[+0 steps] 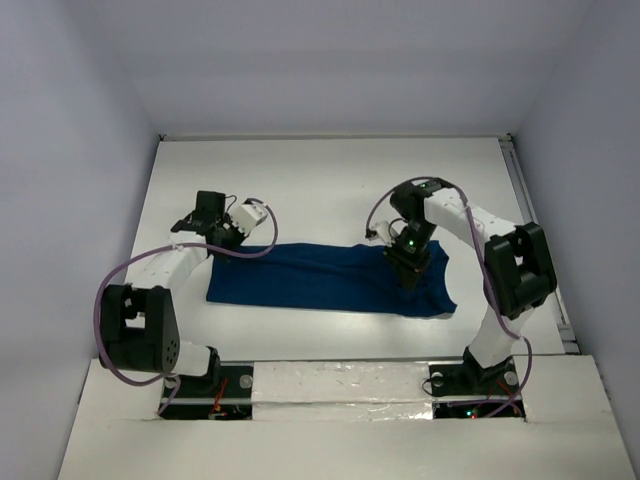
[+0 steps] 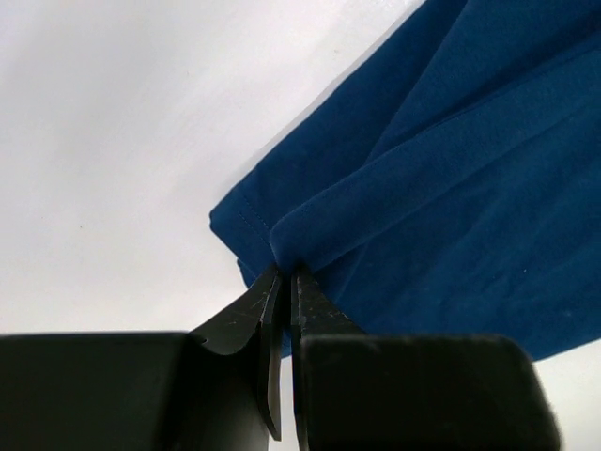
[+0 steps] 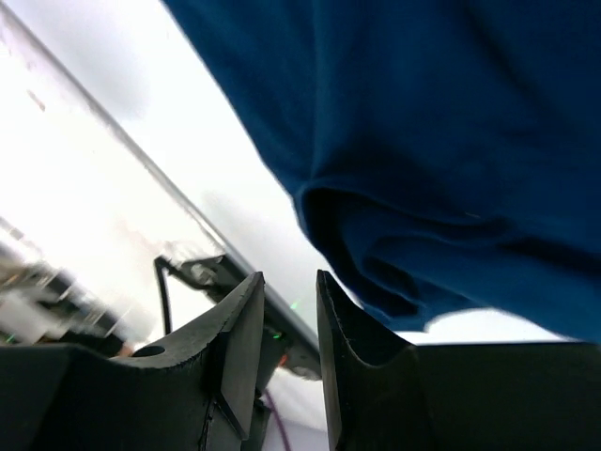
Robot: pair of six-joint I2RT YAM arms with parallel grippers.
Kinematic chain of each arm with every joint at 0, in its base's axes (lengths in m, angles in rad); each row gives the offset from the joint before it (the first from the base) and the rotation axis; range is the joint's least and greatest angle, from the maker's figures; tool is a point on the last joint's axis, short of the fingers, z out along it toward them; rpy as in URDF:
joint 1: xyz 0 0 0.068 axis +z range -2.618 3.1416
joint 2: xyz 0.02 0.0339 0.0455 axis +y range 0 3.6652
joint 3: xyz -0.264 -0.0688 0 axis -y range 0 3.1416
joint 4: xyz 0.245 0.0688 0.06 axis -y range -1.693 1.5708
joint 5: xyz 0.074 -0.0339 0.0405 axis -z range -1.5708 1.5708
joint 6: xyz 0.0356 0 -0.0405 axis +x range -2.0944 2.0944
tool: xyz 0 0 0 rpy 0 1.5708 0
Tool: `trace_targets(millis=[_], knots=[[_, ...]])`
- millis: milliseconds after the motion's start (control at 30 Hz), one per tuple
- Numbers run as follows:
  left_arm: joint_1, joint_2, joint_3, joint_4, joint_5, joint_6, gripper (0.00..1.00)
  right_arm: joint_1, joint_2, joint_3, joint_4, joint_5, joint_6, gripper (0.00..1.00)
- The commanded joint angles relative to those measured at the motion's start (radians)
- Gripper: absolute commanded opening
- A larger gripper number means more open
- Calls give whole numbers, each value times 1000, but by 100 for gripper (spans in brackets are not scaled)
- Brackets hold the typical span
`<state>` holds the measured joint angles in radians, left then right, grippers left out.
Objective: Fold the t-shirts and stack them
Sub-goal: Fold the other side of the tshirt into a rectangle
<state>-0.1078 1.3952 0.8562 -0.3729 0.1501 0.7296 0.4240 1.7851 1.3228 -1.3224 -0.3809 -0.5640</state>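
The dark blue t-shirt (image 1: 320,280) lies on the white table as a long band folded lengthwise, plain side up. My left gripper (image 1: 222,246) is at its far-left corner. In the left wrist view that gripper (image 2: 285,272) is shut, its tips pinching a folded edge of the t-shirt (image 2: 451,188). My right gripper (image 1: 412,274) hovers over the band's right part. In the right wrist view this gripper (image 3: 289,277) is open with nothing between its fingers, and the t-shirt (image 3: 451,141) lies just beyond them, its hem rumpled.
The white table (image 1: 330,180) is walled on three sides. A metal rail (image 1: 535,230) runs along its right edge. The arm bases and a taped strip (image 1: 340,385) line the near edge. Purple cables loop off both arms.
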Motion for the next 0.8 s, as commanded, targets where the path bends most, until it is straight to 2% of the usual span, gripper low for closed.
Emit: trace_targets(millis=[0,167,333,567,633,767], knots=[[0,-45,-11,-31,8,19,0,9,-69,108,1,48,-21,34],[-9,-50,-14,-15,26,-2,0,9,-9,170,75,86,12,34],[-18,-61,-43,-9,3,4,1,9,123,148,146,126,71,32],[-27,-77,-89,-43,2,42,5,9,138,90,167,154,70,30],[-27,-94,-114,-55,-18,60,8,9,145,66,167,158,65,30],[-27,-130,-140,-41,-92,74,21,9,154,17,178,174,50,30]])
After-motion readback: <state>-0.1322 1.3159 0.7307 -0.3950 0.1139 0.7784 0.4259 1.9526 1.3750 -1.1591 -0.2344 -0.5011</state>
